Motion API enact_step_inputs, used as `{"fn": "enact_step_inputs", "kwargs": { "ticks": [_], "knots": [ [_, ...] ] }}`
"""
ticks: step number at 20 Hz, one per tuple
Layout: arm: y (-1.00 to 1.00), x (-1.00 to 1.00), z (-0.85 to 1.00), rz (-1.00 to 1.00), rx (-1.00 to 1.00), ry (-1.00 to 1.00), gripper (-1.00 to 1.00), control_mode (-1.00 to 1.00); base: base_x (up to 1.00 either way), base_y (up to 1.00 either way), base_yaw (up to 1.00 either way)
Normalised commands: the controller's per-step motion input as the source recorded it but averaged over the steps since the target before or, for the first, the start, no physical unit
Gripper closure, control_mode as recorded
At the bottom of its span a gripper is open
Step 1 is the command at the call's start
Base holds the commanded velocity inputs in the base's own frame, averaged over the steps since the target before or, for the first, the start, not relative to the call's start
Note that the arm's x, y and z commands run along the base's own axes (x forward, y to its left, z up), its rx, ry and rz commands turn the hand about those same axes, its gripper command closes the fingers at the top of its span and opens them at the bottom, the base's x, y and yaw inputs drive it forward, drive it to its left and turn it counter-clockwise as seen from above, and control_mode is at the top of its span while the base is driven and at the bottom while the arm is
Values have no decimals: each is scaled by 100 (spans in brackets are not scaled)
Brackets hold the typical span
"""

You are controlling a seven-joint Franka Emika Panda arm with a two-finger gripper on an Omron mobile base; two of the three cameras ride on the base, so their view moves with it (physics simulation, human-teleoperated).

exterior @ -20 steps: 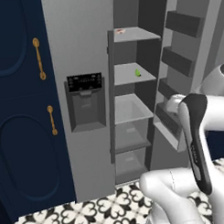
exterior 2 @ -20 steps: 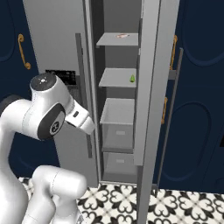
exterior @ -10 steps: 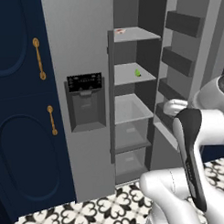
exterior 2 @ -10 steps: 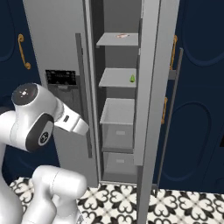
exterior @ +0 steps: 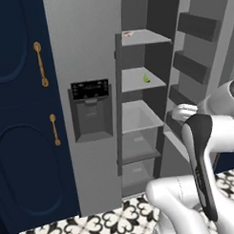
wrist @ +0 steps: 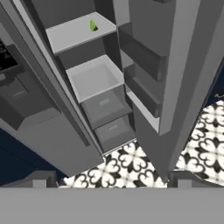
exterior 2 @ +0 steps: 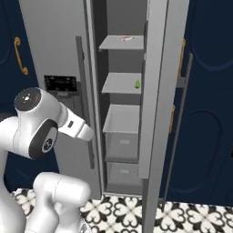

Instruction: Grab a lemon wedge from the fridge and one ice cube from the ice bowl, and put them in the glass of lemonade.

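Gripper state cannot be told; it touches nothing visible. Fridge [exterior: 93, 67], smooth grey, door open. Tiny yellow-green lemon wedge [exterior: 146, 78] on its flat second shelf.

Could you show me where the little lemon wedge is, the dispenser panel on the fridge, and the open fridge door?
lemon wedge [exterior: 146, 78]: left base view, on its middle.
dispenser panel [exterior: 90, 89]: left base view, on its dark display strip.
open fridge door [exterior 2: 154, 82]: right base view, on its grey edge.
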Motion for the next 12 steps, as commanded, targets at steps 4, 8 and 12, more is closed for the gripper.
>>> {"fn": "enact_step_inputs", "kwargs": {
  "ticks": [4, 8, 12],
  "knots": [
    [0, 0, 0, 0, 0, 0, -100, 100, 61, -7, 0],
    [0, 0, 0, 0, 0, 0, -100, 100, 61, -3, 0],
    [0, 0, 0, 0, 0, 0, -100, 100, 54, -10, 0]
  ]
}}
